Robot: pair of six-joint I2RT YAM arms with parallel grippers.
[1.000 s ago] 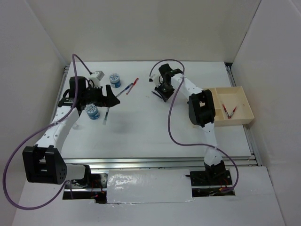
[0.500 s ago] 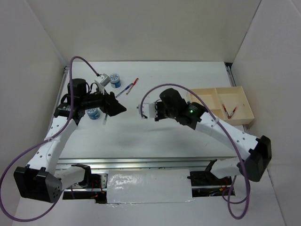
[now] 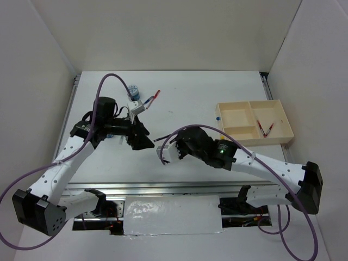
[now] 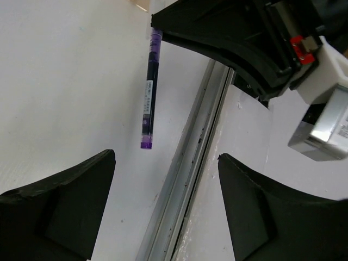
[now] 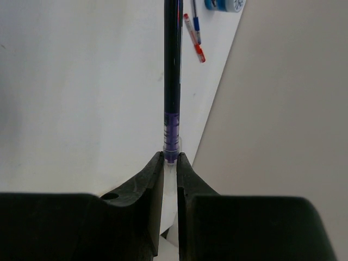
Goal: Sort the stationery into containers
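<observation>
Glossy plastic pen (image 5: 173, 81), matt white table (image 3: 217, 87), seemingly plastic tray (image 3: 236, 115)

The table (image 3: 190, 89) lies open across the upper middle of the top view, between the roll (image 3: 134, 91) and loose pens (image 3: 150, 100) at upper left and the tray (image 3: 234, 115) at right, but lower centre is tight, where the left gripper (image 4: 166, 157), jaws spread, faces the right gripper (image 5: 170, 159) and its clamped dark pen (image 5: 173, 65).

white arm links (image 3: 57, 166), black joints (image 3: 39, 209), black fingers (image 4: 60, 206), purple cables (image 3: 111, 76), a green dot (image 3: 222, 143), perhaps a light
</observation>
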